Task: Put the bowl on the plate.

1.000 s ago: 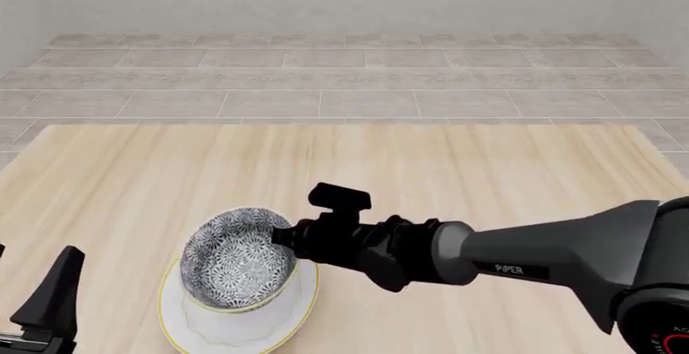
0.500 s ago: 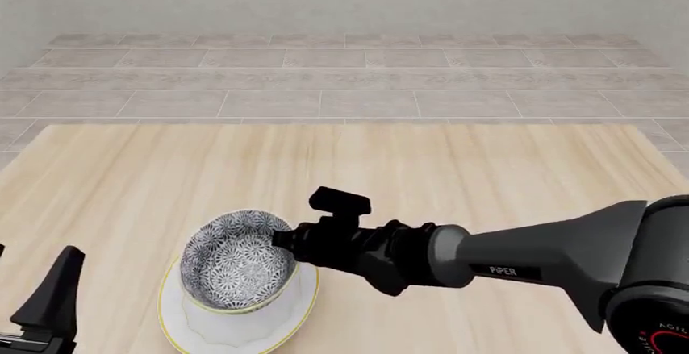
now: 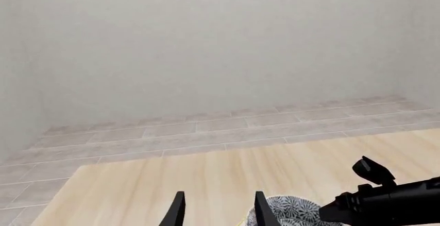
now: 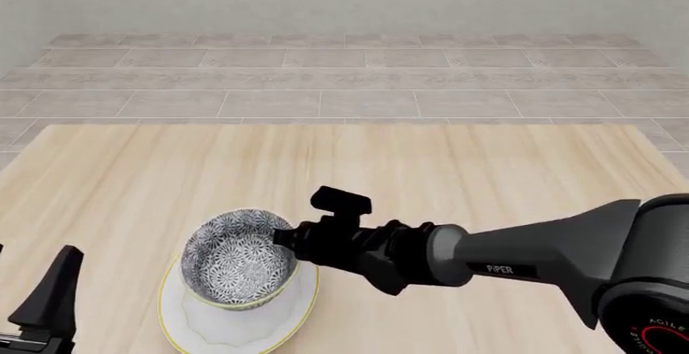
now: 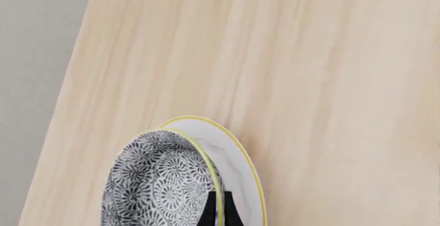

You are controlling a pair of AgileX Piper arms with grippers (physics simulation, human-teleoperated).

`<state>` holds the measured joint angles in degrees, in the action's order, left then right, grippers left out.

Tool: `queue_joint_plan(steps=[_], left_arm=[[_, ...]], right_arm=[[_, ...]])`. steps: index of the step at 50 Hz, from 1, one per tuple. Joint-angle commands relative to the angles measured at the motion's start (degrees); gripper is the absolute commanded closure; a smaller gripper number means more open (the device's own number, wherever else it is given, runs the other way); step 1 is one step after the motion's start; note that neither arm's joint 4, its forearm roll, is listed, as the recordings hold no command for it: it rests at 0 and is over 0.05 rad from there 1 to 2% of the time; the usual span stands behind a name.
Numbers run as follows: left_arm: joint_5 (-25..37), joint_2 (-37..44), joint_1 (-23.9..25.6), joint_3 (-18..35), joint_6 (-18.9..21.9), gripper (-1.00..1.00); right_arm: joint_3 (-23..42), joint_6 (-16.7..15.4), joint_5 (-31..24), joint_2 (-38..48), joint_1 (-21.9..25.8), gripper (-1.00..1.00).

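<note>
We have the bowl [image 4: 239, 259] pinched by its rim in the right gripper [image 4: 286, 237], one finger inside the patterned wall and one outside, as the right wrist view shows at the yellowish rim [image 5: 217, 205]. The bowl sits over the plate [image 4: 296, 310], near the desk's [image 4: 453, 168] near edge toward its left corner, and it leans, its mouth tipped toward the left side. We cannot tell whether its foot already touches the plate.

To finish this step well, we judge that we should level the bowl first, then lower it straight until its base rests inside the plate's yellow-gold rim, roughly centred. The bowl looks a little toward the plate's far side, so a slight pull toward the near edge may help. Only once it is seated should the fingers spread, and only slightly, so the inner finger does not drag the wall and tip the bowl. The arm should then lift clear upward rather than sideways, since a sideways exit could slide bowl and plate together.

The left gripper [image 3: 216, 210] hangs idle by the near left corner, fingers parted with nothing between them, and should stay clear.

For writing, we read "PIPER" [image 4: 499, 269] in white on the right arm's forearm. Pale lettering on the base joint at the lower right is cut off and partly reads "AGILE".
</note>
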<state>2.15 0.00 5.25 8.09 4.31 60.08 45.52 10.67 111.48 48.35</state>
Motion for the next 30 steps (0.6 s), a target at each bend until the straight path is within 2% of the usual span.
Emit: queue_joint_plan(steps=[1,17,18,30], left_arm=[[0.0,0.0,0.0,0.1,0.1,-1.00],[0.0,0.0,0.1,0.1,0.1,-1.00],[0.0,0.0,0.1,0.1,0.2,-1.00],[-0.1,0.0,0.1,0.1,0.1,-1.00]], right_arm=[[-0.5,0.2,0.4,0.5,0.1,1.00],[-0.8,0.0,0.8,0.5,0.5,1.00],[-0.8,-0.1,0.8,0.5,0.5,-1.00],[-0.8,-0.3,0.7,0.3,0.7,-1.00]])
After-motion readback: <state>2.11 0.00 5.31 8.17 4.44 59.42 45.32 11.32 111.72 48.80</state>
